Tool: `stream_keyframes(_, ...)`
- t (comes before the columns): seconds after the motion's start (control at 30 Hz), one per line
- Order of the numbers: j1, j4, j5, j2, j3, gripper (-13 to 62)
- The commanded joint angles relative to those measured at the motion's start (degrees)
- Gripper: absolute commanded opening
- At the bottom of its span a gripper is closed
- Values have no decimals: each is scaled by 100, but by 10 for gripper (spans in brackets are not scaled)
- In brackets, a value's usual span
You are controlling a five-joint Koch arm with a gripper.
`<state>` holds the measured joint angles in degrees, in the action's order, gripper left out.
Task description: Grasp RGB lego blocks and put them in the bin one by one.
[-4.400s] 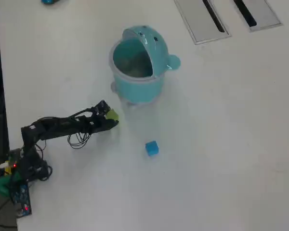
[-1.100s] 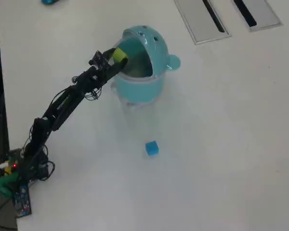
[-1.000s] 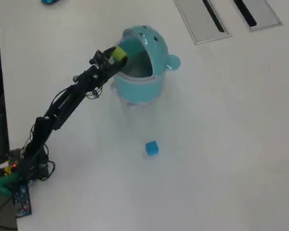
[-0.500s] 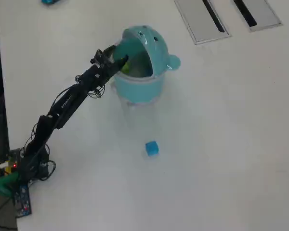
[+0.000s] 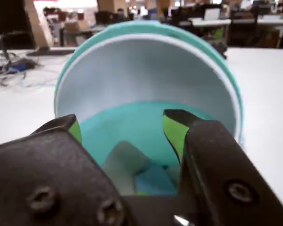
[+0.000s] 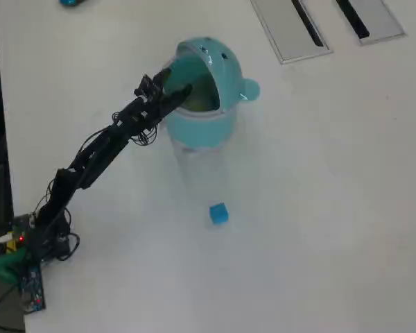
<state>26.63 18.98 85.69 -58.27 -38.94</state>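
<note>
My gripper (image 6: pixel 178 88) hangs at the mouth of the teal bin (image 6: pixel 206 123), which stands in the upper middle of the overhead view, its domed hood on the far side and its knob sticking out to the right. My jaws are spread apart with nothing between them; in the wrist view my gripper (image 5: pixel 123 126) shows a wide gap, with yellow-green pads on the inner faces, and through that gap I see the bin's (image 5: pixel 146 75) pale inner wall and teal floor. Low in the gap lie blurred shapes, one bluish, which I cannot identify. The blue lego block (image 6: pixel 218 214) sits alone on the white table (image 6: pixel 333 208), below the bin and well apart from it, near the frame's centre.
</note>
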Motion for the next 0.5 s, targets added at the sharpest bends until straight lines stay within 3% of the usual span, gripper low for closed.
stream_keyframes(0.0,-246,237,44,-501,211,327)
stream_keyframes(0.27,-984,958,299,-984,-123,337)
stream_keyframes(0.47,-1362,1011,984,-1916,-1573,337)
